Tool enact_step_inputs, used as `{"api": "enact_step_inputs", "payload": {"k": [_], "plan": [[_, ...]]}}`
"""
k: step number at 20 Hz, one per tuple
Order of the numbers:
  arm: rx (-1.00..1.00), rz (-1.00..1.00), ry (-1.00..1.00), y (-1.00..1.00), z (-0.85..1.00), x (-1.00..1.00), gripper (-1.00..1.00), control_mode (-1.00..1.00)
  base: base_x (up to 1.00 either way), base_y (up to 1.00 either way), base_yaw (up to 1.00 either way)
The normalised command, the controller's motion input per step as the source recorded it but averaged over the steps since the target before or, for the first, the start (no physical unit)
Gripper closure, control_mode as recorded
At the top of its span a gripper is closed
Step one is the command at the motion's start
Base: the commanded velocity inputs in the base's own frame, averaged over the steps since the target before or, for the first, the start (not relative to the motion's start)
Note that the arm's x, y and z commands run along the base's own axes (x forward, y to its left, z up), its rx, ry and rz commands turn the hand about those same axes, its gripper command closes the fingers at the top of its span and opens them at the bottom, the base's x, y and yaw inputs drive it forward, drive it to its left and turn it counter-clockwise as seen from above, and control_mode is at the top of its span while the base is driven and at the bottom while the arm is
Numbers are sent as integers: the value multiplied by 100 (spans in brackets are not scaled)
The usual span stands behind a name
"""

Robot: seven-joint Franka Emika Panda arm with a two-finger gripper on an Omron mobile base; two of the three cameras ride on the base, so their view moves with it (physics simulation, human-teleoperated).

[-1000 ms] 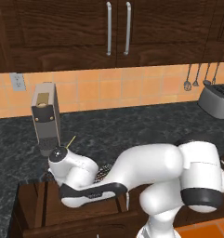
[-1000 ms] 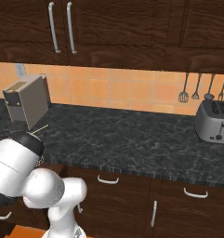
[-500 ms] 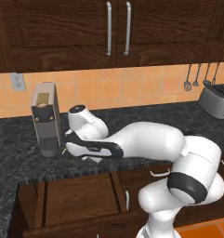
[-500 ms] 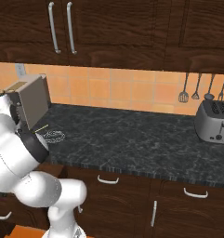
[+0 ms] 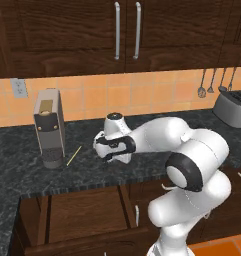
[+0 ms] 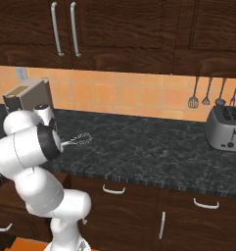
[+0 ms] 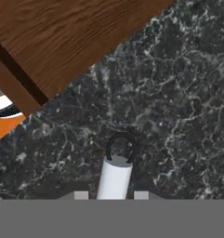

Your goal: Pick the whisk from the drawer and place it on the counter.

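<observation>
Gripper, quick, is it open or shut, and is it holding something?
Gripper: shut on the whisk, holding its white handle above the counter.

The long dark speckled stone counter (image 6: 153, 147) runs left to right below the orange tiled wall (image 6: 139, 95); the open wide dark-brown wooden drawer (image 5: 87, 212) sits below the counter's near edge, toward the left; the small balloon whisk with dark wire loops and a pale straight handle (image 6: 79, 139) is held above the left part of the counter, its loops pointing right, its handle between the fingertips of the two-finger gripper (image 7: 108, 194); the boxy grey coffee machine (image 5: 48, 127) stands on the counter left of the gripper, against the wall; the silver toaster (image 6: 226, 128) stands at the counter's far right; utensils (image 6: 207, 93) hang on the wall above the toaster; dark wooden upper cabinets (image 6: 119, 29) hang above the wall.
</observation>
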Motion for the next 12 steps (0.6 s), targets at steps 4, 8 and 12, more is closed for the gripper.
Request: {"api": "enact_step_inputs", "payload": {"k": [4,8,12], "plan": [[7,13,-39,-21,-26,15,-100,-100,0,0,0],[-2,0,-14,0,100,-64,-100,-100,0,0,0],[-5,5,-28,-1,100,-97,-100,-100,0,0,0]]}}
